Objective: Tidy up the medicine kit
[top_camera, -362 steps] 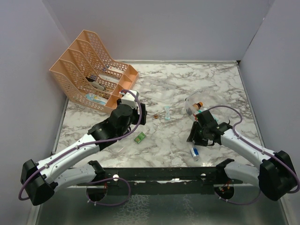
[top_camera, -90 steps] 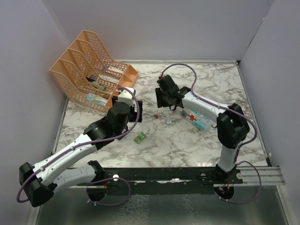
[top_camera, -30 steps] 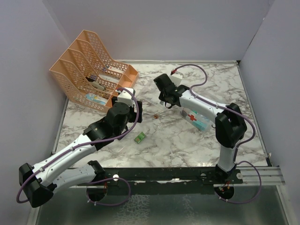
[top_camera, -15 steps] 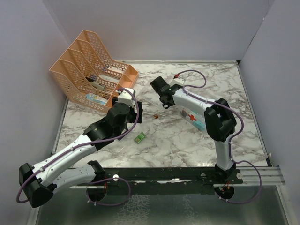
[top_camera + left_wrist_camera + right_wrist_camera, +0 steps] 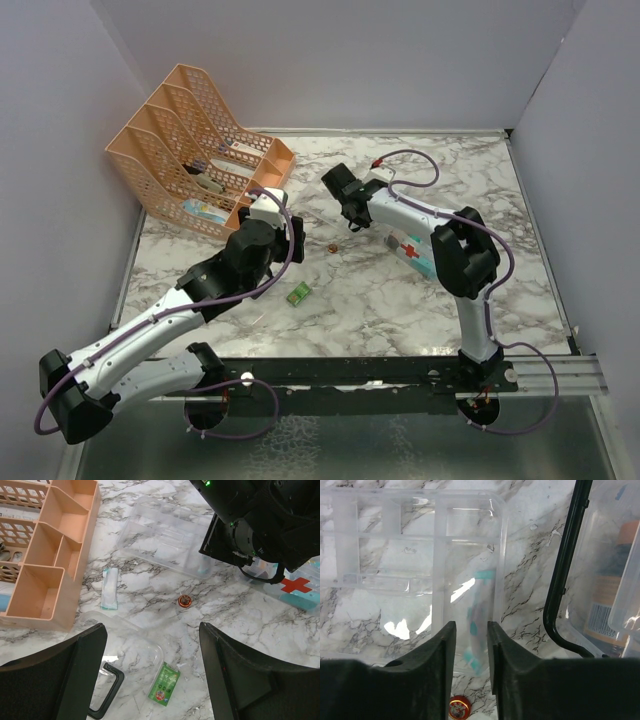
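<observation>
Filling the tray (image 5: pixel 440 555): my right gripper (image 5: pixel 470 628) stands slightly parted over a sachet (image 5: pixel 479 605) lying in one compartment; my left gripper (image 5: pixel 152 630) gapes, empty. Next I'd stay low by the tray and close the right gripper again.

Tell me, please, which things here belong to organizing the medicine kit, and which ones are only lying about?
For the job:
medicine kit
clear divider tray
teal sachet, already in the tray
white sachet
green packet
red cap

Lying about:
peach file rack, with its contents
</observation>
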You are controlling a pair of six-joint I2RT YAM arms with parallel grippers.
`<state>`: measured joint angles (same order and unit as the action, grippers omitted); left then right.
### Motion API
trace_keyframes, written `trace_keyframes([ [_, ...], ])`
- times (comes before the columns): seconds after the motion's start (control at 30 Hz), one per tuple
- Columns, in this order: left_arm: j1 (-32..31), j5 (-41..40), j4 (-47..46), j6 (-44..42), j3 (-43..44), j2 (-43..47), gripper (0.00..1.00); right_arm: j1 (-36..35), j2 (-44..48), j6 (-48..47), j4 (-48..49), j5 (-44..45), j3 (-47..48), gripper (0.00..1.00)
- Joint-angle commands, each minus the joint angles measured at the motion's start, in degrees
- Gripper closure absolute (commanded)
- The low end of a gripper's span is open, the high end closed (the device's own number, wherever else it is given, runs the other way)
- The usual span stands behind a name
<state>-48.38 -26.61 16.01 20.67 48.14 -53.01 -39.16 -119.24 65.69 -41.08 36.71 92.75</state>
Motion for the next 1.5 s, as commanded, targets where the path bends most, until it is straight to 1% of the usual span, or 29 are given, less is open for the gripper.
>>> trace_keyframes([
  [0.0, 0.2, 0.6, -1.8, 0.3, -0.5, 1.8, 0.22, 0.1, 0.3, -0.8, 0.1, -0.3, 2.4, 0.65],
  [0.1, 0.2, 0.3, -1.5, 0.2, -0.4, 2.0, 0.22, 0.0, 1.9, -2.2, 0.5, -1.5, 2.9, 0.64],
  [0.17, 0.2, 0.6, -1.5, 0.0, -0.2, 2.0, 0.22, 0.0, 3.4, -5.6, 2.7, -3.4, 2.5, 0.64],
  [0.23, 0.3, 1.0, -1.2, -0.1, 0.1, 1.8, 0.22, 0.0, 4.9, -13.2, 6.7, -8.5, 1.9, 0.64],
  [0.33, 0.3, 1.8, -0.5, 0.0, 1.0, 0.6, 0.22, 0.0, 7.1, -17.1, 6.4, -16.1, 1.2, 0.64],
  [0.47, 0.6, 2.8, 0.5, 2.8, 2.1, -2.4, 0.22, 0.0, 12.9, -21.7, 7.9, -23.5, -5.3, 0.64],
  [0.6, 1.1, 5.4, 0.8, 6.4, 2.8, -6.2, 0.22, 0.0, 20.5, -22.5, 7.7, -24.9, -13.6, 0.65],
  [0.7, 2.1, 4.7, 1.9, 7.8, 4.1, -10.4, 0.24, 0.0, 26.2, -25.5, 8.0, -26.9, -19.0, 0.65],
  [0.73, 2.6, 4.4, 2.1, 7.7, 4.7, -12.0, 0.25, 0.0, 27.6, -26.0, 7.4, -27.6, -20.2, 0.65],
  [0.8, 4.3, 4.0, 4.1, 8.8, 6.9, -16.1, 0.31, 0.0, 30.3, -26.0, 6.1, -28.1, -22.2, 0.65],
  [0.87, 5.9, 4.4, 4.7, 8.0, 8.8, -19.9, 0.36, 0.0, 32.8, -26.1, 6.1, -28.7, -24.5, 0.66],
  [1.0, 10.6, 2.5, 4.9, 5.8, 11.7, -27.9, 0.44, 0.0, 37.3, -27.2, 9.4, -30.4, -29.2, 0.66],
  [1.07, 14.1, 5.5, 4.7, 5.0, 13.3, -31.8, 0.46, 0.0, 38.6, -27.2, 9.9, -32.3, -30.1, 0.67],
  [1.13, 16.2, 7.6, 3.7, 4.4, 14.7, -35.6, 0.49, 0.0, 39.7, -26.9, 10.3, -34.3, -31.0, 0.68],
  [1.27, 17.8, 8.9, 2.5, 2.1, 19.3, -43.3, 0.53, 0.0, 41.4, -26.9, 9.9, -35.6, -32.3, 0.69],
  [1.33, 18.5, 8.4, 2.7, 1.1, 21.8, -47.8, 0.57, 0.0, 42.5, -26.6, 10.3, -35.7, -33.2, 0.69],
  [1.47, 19.5, 8.2, 2.2, -0.3, 24.5, -52.6, 0.62, 0.0, 43.9, -25.5, 12.0, -36.7, -35.3, 0.7],
])
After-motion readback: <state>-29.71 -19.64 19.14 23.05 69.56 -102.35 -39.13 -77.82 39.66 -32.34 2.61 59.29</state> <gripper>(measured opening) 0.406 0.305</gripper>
